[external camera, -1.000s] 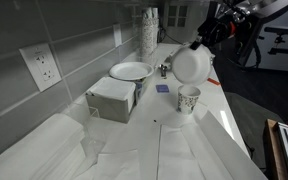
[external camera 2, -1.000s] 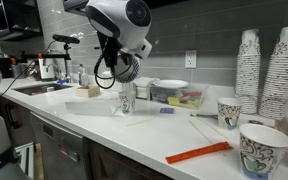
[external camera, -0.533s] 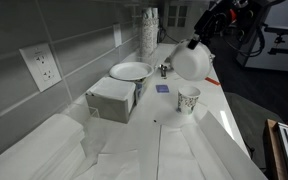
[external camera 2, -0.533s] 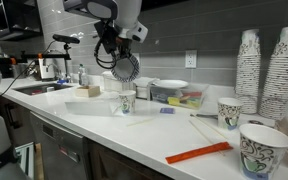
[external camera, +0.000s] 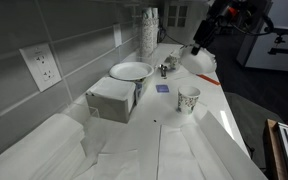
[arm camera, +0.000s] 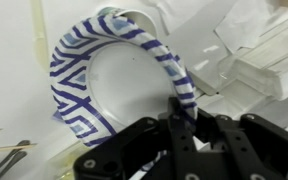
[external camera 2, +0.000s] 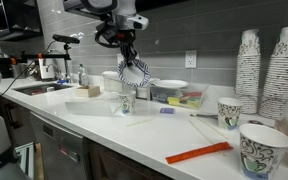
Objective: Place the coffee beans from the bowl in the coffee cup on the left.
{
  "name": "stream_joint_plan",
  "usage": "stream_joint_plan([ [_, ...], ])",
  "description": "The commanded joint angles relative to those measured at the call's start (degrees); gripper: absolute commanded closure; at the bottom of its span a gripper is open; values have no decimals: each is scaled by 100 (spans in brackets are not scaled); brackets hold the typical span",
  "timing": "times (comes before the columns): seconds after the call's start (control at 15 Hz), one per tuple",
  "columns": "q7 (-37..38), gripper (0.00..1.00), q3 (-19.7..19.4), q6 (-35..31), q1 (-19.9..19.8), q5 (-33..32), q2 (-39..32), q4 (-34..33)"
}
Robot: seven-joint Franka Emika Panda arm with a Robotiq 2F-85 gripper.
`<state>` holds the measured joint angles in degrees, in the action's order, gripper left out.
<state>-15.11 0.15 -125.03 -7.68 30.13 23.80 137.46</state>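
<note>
My gripper is shut on the rim of the bowl and holds it tilted steeply in the air. The bowl hangs above and slightly behind the speckled coffee cup, which stands upright on the white counter. In an exterior view the bowl shows its blue patterned side just above the cup, under the gripper. In the wrist view the fingers clamp the bowl's blue-and-white rim. The coffee beans cannot be made out.
A large white dish and a white box sit beside the cup. Stacks of paper cups stand at one end of the counter, with two loose patterned cups and an orange strip. A sink is at the other end.
The gripper has turned the bowl from showing its broad white face to a less steep tilt over the cup. The arm has shifted slightly back.
</note>
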Motion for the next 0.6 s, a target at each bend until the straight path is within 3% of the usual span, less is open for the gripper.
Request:
stream_joint_plan([
  [0.0,699,98,-61,-404,-40,-1344,-195,3],
  [0.53,2354,98,-126,-697,-531,-4314,-1287,-62],
])
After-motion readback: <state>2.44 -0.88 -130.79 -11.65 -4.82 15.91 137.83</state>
